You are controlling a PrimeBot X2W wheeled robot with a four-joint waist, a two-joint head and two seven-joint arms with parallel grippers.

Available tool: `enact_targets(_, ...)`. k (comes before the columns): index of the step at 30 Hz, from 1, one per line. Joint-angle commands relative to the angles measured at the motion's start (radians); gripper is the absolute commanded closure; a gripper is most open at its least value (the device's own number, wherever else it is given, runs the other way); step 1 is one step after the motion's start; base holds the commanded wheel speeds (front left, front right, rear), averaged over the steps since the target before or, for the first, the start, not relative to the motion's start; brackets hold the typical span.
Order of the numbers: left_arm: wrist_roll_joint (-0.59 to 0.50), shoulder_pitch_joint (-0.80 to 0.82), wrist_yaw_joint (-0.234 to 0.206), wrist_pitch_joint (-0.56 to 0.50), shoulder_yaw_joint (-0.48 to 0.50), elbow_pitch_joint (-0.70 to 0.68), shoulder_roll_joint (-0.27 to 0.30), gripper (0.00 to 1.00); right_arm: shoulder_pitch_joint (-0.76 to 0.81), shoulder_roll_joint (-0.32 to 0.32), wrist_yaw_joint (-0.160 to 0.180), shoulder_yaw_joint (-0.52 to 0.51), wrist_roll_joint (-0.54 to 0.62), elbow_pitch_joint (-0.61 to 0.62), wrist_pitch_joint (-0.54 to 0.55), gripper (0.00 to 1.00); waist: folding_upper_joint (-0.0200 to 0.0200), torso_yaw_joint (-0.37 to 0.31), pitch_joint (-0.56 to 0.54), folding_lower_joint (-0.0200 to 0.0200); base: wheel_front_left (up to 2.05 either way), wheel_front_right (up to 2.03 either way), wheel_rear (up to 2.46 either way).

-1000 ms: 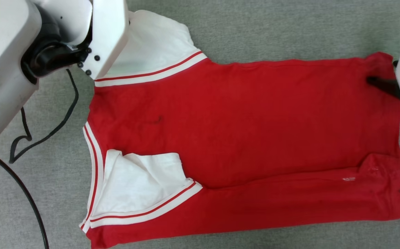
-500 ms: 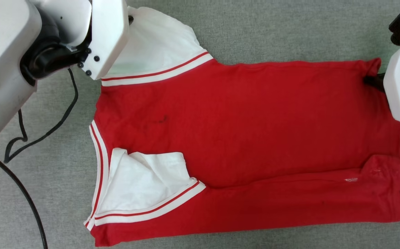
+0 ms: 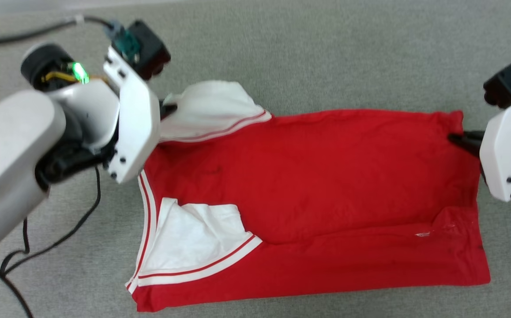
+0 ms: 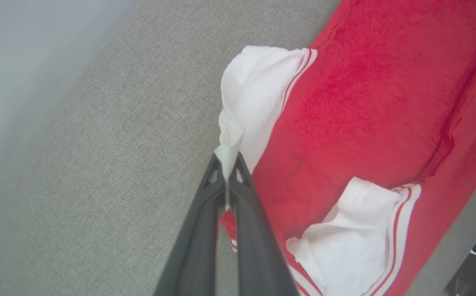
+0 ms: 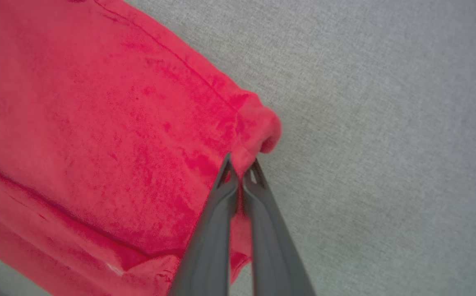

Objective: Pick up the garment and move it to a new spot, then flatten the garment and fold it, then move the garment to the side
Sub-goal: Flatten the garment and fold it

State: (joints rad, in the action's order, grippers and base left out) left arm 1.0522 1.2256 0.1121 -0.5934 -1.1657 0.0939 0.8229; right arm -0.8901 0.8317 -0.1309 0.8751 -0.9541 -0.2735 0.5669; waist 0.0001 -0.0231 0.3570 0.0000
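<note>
Setting: I am reading this as a robot test bench, not a home. A plain grey felt-like covering (image 3: 326,53) is lying under the garment (image 3: 308,176). Loose black cables (image 3: 39,29) are trailing across it. A green indicator lamp (image 3: 78,72) is glowing on my left arm (image 3: 13,145). A bare pale surface (image 4: 12,61) is bordering the covering.

Left pincer (image 4: 226,164) pinches the garment's (image 4: 369,98) white sleeve (image 4: 254,94) over grey surface (image 4: 98,172).

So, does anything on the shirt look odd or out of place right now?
Yes. The garment has a small dark mark on the red cloth between the two sleeves, like a stain or loose thread. The near white sleeve lies crumpled on the body, not flat.
</note>
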Motion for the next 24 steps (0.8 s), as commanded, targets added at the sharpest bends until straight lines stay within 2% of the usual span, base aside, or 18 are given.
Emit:
enact_targets(1,0.003,-0.018,-0.007,0.008,-0.004,-0.007,0.008,1.00,0.016,0.007,0.000,0.007,-0.004,0.003,-0.012,1.00,-0.0001,0.006,-0.037,0.0000,0.00,0.00,0.00)
enact_targets(14,0.053,-0.313,-0.117,0.114,-0.062,-0.211,0.153,1.00,0.154,0.060,0.000,0.127,-0.057,0.020,-0.186,1.00,-0.0001,0.004,-0.155,0.0000,0.00,0.00,0.00)
enact_targets(20,0.078,-0.454,-0.160,0.161,-0.085,-0.235,0.178,1.00,0.226,0.080,0.000,0.157,-0.084,0.026,-0.251,1.00,-0.0001,0.000,-0.177,0.0000,0.00,0.00,0.00)
enact_targets(24,0.086,-0.538,-0.179,0.189,-0.096,-0.217,0.167,1.00,0.257,0.070,0.000,0.171,-0.087,0.008,-0.278,1.00,-0.0001,-0.007,-0.170,0.0000,0.00,0.00,0.00)
